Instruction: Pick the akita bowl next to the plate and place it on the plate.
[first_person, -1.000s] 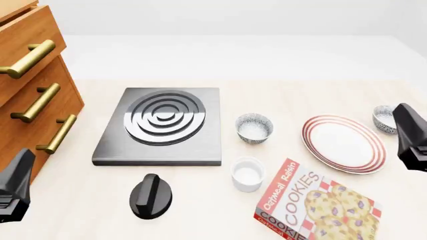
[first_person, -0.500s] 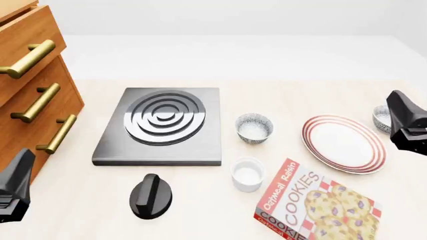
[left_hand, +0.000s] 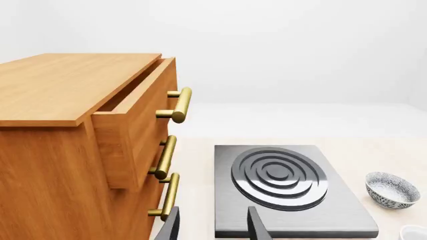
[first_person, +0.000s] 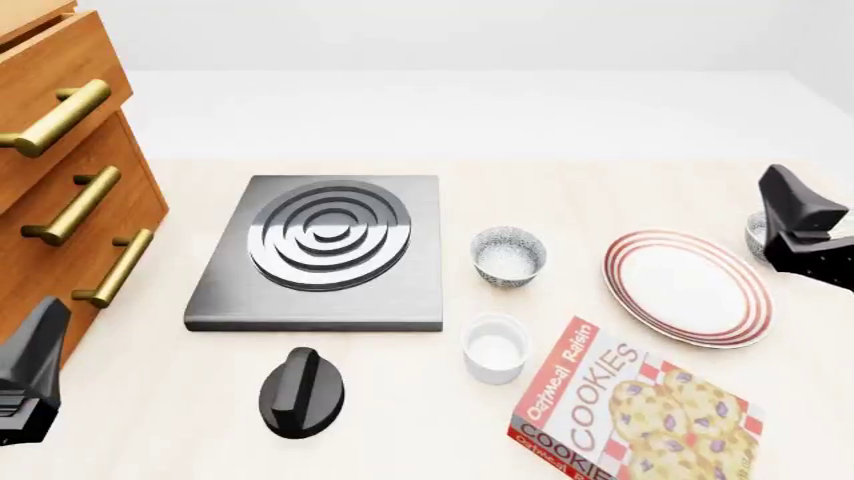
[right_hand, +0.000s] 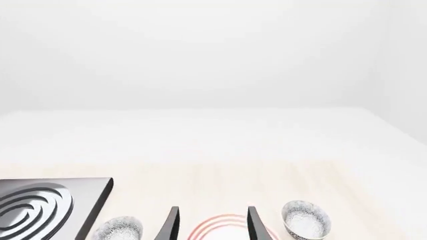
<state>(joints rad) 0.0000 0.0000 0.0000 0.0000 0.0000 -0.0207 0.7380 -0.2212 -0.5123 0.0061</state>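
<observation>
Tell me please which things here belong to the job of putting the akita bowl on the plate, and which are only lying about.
For the job:
- akita bowl just right of the plate, partly behind the right gripper
- plate

Lying about:
- second speckled bowl, farther from the plate
- white ramekin
- cookie box
- stove burner
- black knob
- wooden drawers

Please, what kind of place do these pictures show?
Most likely a simulated kitchen counter. A flat stove burner lies on the pale surface next to a wooden drawer cabinet with brass handles, and dishes and food stand nearby: a red-ringed plate, speckled bowls and a cookies box.
</observation>
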